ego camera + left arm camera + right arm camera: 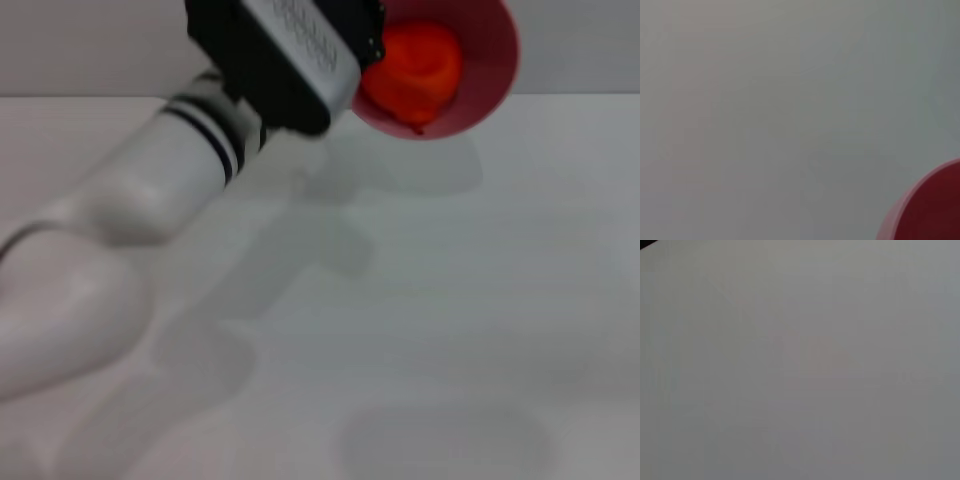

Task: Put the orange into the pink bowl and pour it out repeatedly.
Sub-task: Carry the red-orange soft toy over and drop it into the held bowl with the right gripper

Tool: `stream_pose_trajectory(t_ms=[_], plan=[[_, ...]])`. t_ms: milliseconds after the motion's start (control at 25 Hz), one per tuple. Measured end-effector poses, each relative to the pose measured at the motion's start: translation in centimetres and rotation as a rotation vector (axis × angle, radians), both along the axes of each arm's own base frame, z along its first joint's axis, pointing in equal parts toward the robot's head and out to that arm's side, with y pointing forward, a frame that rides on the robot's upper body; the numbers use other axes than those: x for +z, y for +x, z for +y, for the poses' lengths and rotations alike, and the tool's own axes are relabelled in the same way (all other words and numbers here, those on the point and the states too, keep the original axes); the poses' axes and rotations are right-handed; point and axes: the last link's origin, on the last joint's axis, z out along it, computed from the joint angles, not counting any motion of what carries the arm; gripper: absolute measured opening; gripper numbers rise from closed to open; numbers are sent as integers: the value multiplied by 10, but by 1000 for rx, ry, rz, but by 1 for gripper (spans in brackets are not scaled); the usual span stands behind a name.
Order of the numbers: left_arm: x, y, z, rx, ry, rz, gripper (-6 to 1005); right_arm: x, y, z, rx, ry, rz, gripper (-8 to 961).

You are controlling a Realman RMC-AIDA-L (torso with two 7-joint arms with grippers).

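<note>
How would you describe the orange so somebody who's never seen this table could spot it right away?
Start at the left arm reaching across the pale table toward its far edge. At the arm's end is the pink bowl, raised and tipped so its opening faces the head camera. The orange sits inside it: the only bright red-orange, lumpy round thing in sight.

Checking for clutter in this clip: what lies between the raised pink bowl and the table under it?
Nothing: in the head view the pink bowl, orange inside, hangs above bare table.

Pink bowl (490, 60) cut off above; left end effector (365, 45) fingers seemingly hidden
</note>
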Motion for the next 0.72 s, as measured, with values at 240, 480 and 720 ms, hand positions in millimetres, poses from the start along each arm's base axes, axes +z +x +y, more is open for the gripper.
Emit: stream_pose_trajectory(t_ms=[240,480,720], plan=[[3,-14,-17,-124,177,-38,35,-5,-8,4,29,-26,-9,442],[9,-16,-33,-195,283,-46,35,-5,-11,6,42,-31,-7,444],[10,-17,-35,-202,295,-55,35,-5,-15,10,55,-31,-7,445]])
